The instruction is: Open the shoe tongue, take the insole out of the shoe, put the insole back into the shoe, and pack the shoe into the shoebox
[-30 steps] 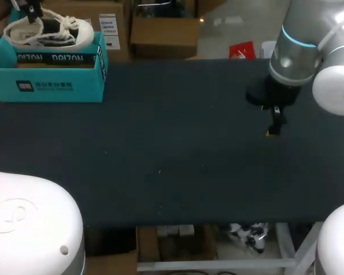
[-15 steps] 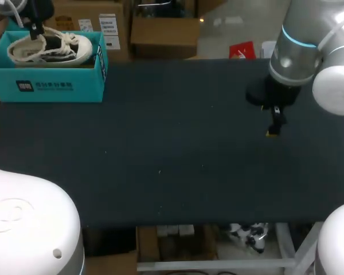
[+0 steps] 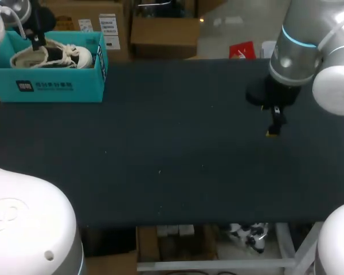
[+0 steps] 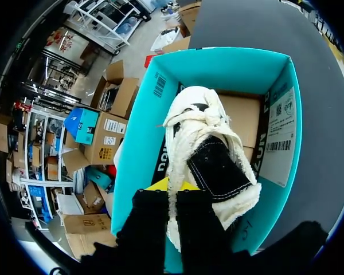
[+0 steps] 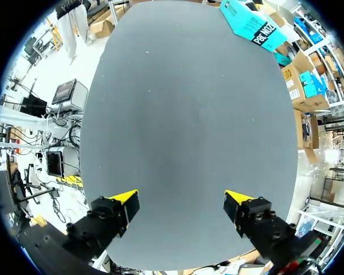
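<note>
Teal cardboard filled the upper left of the head view: the open shoebox [image 3: 46,86] stood at the far left corner of the dark table [image 3: 172,160]. The cream lace-up shoe [image 3: 51,55] lay inside it, sunk below the box walls. The left arm [image 3: 11,11] came in over the upper left corner, and the left gripper [image 3: 37,41] hung down into the box at the shoe's left end.

In the left wrist view the two black fingers [image 4: 143,229] stood pressed close together on the shoe's heel rim. They pinched the cream fabric between them, so the jaws were clamped on the shoe [image 4: 209,149]. Its knotted laces and black inner opening lay just ahead of the fingers, with the teal walls [image 4: 140,132] around it.

Across the bare middle of the table, toward the upper right of the head view, the right arm [image 3: 298,51] held the right gripper [image 3: 273,129] pointing down above the cloth. In the right wrist view its yellow-tipped fingers [image 5: 126,200] stood wide apart with only table between them. The shoebox [image 5: 252,26] lay well ahead of it.
</note>
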{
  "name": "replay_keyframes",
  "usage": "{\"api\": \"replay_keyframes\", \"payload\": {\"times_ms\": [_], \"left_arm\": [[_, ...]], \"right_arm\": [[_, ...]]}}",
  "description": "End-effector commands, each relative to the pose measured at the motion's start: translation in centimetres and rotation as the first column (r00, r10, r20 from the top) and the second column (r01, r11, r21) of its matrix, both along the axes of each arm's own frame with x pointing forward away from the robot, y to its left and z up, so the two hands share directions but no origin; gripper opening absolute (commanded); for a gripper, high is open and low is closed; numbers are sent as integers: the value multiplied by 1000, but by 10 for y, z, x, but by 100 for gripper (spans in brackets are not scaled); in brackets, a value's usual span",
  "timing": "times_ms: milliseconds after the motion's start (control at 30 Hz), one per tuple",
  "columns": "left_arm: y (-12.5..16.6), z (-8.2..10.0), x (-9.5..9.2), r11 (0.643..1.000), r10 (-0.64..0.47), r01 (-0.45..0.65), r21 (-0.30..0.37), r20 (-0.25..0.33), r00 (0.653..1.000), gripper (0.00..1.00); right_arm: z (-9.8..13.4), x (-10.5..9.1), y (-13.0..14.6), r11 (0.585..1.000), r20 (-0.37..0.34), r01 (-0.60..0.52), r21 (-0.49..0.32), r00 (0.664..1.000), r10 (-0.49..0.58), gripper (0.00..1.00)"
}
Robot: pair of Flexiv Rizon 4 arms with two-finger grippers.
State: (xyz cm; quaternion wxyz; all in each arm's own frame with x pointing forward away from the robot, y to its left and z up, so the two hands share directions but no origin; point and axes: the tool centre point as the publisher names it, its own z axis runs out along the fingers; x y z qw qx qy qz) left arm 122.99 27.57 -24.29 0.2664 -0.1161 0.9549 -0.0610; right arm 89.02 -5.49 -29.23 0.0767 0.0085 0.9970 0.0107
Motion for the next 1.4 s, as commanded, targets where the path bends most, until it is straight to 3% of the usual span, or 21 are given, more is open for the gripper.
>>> {"api": "replay_keyframes", "payload": {"times_ms": [33, 67, 100, 367, 633, 833, 967, 1200, 1300, 1400], "left_arm": [[2, -4, 4, 1000, -5, 5, -6, 1, 1000, 19], [2, -5, 4, 1000, -5, 5, -7, 0, 1000, 65], [2, -6, 3, 1000, -6, 6, -7, 1, 1000, 98], [1, -4, 2, 1000, -12, 12, -6, 8, 1000, 100], [-14, 21, -11, 1000, -30, 30, -8, -5, 1000, 100], [-37, 50, -41, 998, -53, 53, -30, -17, 998, 100], [-56, 61, -62, 1000, -7, 6, -19, -32, 999, 100], [-89, 64, -109, 990, 137, -136, 25, -46, 989, 100], [-101, 63, -130, 988, 157, -156, 14, -73, 985, 100], [-115, 61, -153, 989, 145, -144, 16, -65, 987, 100]], "right_arm": [[0, 0, 0, 1000, 0, 0, -3, 1000, 0, 100], [0, 0, 0, 1000, 0, 0, -3, 1000, 0, 100], [0, 0, 0, 1000, 0, 0, -3, 1000, 0, 100], [0, 0, 0, 1000, 0, 0, -3, 1000, 0, 100], [0, 0, 0, 1000, 0, 0, -3, 1000, 0, 100], [0, 0, 0, 1000, 0, 0, -3, 1000, 0, 100], [0, 0, 0, 1000, 0, 0, -3, 1000, 0, 100], [0, 0, 0, 1000, 0, 0, -3, 1000, 0, 100], [0, 0, 0, 1000, 0, 0, -3, 1000, 0, 100], [0, 0, 0, 1000, 0, 0, -3, 1000, 0, 100]]}}
